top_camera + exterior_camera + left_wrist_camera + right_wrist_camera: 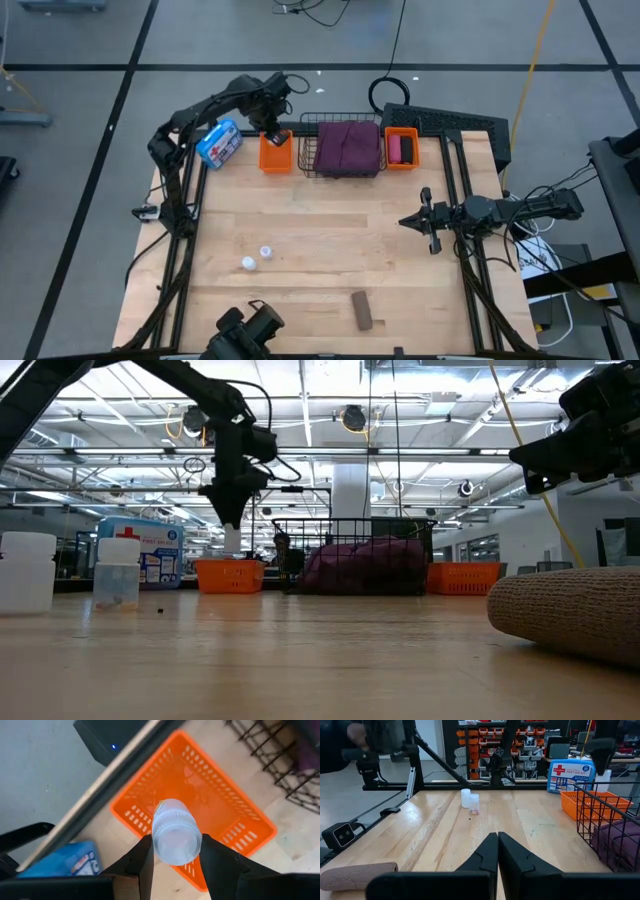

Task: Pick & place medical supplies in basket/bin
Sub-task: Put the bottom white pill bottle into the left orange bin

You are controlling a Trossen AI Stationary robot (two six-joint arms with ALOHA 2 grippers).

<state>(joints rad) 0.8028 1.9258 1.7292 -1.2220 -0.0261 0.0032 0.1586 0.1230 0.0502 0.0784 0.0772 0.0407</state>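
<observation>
**Over the left orange bin, a vial in the grip**

Above the table's far edge, at about eleven o'clock from the table's middle, the left gripper [172, 857] hangs over the left orange bin [276, 156], its fingers [137, 862] pinched on a small white vial [176, 832]. The vial is held clear above the bin's floor.

At twelve o'clock stands the black wire basket [312, 150] with the maroon folded cloth [347, 145] inside. Just beside it, toward one o'clock, the right orange bin [401, 162] holds a pink roll [395, 149] and a black roll [408, 149].

Two more white vials [257, 257] sit close together at about eight o'clock. A brown roll [363, 310] lies near the table's near edge at six. The blue-and-white first-aid pouch [218, 143] rests left of the left bin.

The right gripper [415, 222] waits at three o'clock, fingers pressed together on nothing.
</observation>
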